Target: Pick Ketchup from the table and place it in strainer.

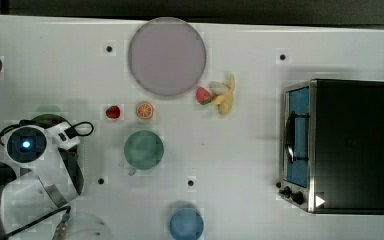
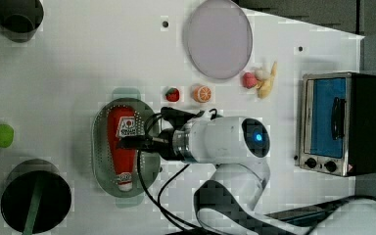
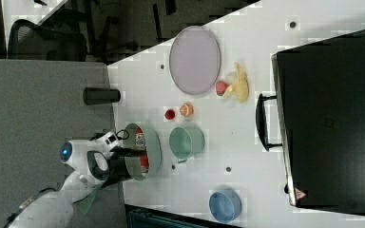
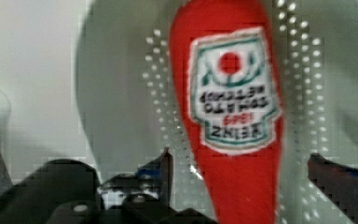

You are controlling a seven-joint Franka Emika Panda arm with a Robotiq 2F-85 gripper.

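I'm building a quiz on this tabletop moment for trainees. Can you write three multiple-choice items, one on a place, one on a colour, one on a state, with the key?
1. Where does the Ketchup lie?
A. On the round plate
B. In the strainer
C. Inside the toaster oven

2. What colour is the bowl at the top view's bottom edge?
A. Blue
B. Yellow
C. Black

3. How do the jaws of the gripper stand?
A. Shut on the orange slice
B. Shut on the Ketchup
C. Open, one on each side of the Ketchup

Key: 1 B, the left view shows the red bottle lying on the perforated basket floor. 2 A, the bowl is plainly blue. 3 C, the wrist view shows gaps between both fingers and the bottle.
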